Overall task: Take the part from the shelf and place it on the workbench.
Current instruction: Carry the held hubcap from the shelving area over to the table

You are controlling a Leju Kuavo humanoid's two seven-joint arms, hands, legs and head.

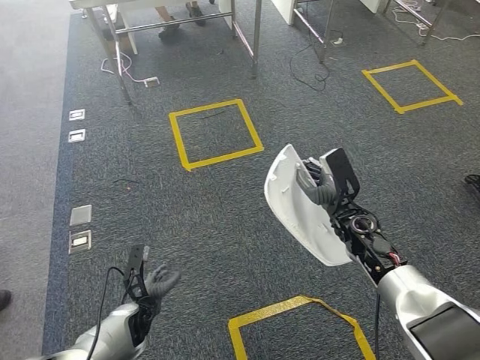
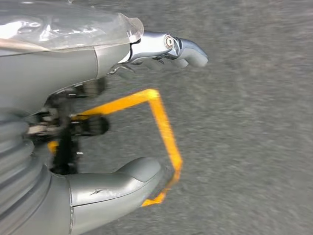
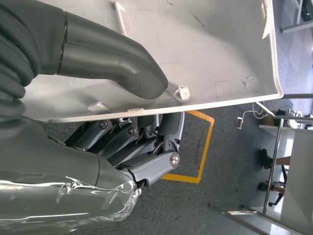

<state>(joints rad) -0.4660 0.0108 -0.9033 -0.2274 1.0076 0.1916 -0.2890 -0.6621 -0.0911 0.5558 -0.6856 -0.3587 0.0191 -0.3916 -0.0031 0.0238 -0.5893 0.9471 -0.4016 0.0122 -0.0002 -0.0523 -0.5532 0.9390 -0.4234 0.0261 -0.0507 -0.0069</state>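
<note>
Above grey carpet [image 1: 226,225], right hand [image 1: 325,191] grips white part [image 1: 294,210].

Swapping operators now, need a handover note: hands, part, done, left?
Right robot hand: grips the white part, thumb on its inner face, fingers under its edge, held over grey carpet.
Left robot hand: holds nothing, fingers apart, low at the side.
Done: part is off the shelf and in hand.
Left: carry it to the workbench and set it down. Yellow tape squares mark the floor ahead.
</note>
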